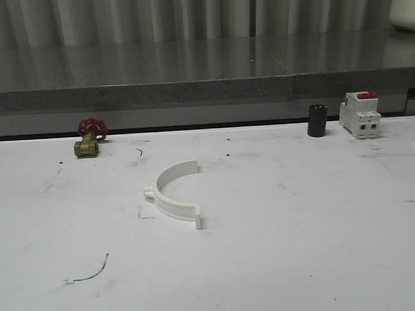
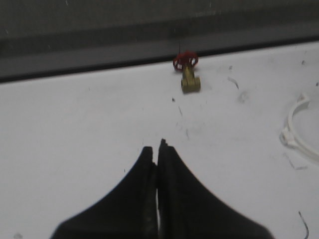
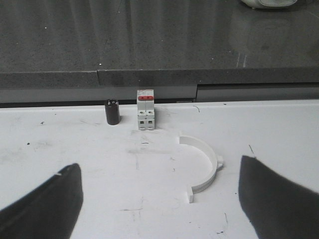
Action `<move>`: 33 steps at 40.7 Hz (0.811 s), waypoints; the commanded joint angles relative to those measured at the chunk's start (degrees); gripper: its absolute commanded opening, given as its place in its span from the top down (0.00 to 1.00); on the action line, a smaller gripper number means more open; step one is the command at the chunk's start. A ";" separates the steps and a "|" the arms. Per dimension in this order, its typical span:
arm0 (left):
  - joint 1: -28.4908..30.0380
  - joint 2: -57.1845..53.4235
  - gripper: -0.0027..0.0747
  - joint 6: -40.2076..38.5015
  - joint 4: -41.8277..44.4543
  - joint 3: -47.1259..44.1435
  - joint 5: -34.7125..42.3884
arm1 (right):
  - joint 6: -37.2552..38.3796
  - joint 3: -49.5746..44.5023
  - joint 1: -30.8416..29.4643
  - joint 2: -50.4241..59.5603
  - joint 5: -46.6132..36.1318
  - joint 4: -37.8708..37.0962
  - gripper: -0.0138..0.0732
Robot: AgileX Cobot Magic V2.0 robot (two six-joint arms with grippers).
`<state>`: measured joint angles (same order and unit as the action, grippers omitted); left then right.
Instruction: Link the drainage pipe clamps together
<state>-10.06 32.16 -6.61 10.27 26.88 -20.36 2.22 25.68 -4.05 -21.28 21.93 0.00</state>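
bench [image 1: 302,261]: white top, scuffed, with a few dark marks; grey ledge behind it along the back edge.
clamp half [image 1: 173,195]: white half-ring standing on its edge near the middle of the bench, open side facing right in the front view, small lug on the outer left side, flat tab at the near end. Nothing was touching it. Part of its arc also showed in the left wrist view [image 2: 299,130].
second clamp half [image 3: 203,168]: seen from the right wrist camera, white half-ring on the bench between the two gripper fingers and ahead of them, touching neither. It lay near the breaker, on the camera's side of it.
breaker [image 1: 360,114]: white block with red switch, at the back right of the bench, upright.
black cylinder [image 1: 317,120]: just left of the breaker, upright, apart from it.
valve [image 1: 89,136]: brass body with red handwheel, back left of the bench, well apart from the clamp half.
left gripper [image 2: 158,164]: fingers pressed together, holding nothing, above bare bench.
right gripper [image 3: 159,199]: fingers spread wide, holding nothing.
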 commanded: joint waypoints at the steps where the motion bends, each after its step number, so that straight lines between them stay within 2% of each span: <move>1: -0.05 -6.23 0.99 0.18 0.70 -1.20 6.22 | -0.30 1.91 0.03 -0.71 -4.04 -0.35 0.09; 10: -0.05 -15.49 0.99 0.18 0.81 -4.44 6.25 | -0.30 1.91 0.03 -0.71 -4.04 -0.35 0.09; 33: -0.05 -15.80 0.99 0.18 0.81 -4.44 6.35 | -0.30 1.91 0.03 -0.71 -4.04 -0.35 0.09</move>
<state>-10.06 16.02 -6.61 10.78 20.82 -18.48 2.22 25.68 -4.05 -21.28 21.93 0.00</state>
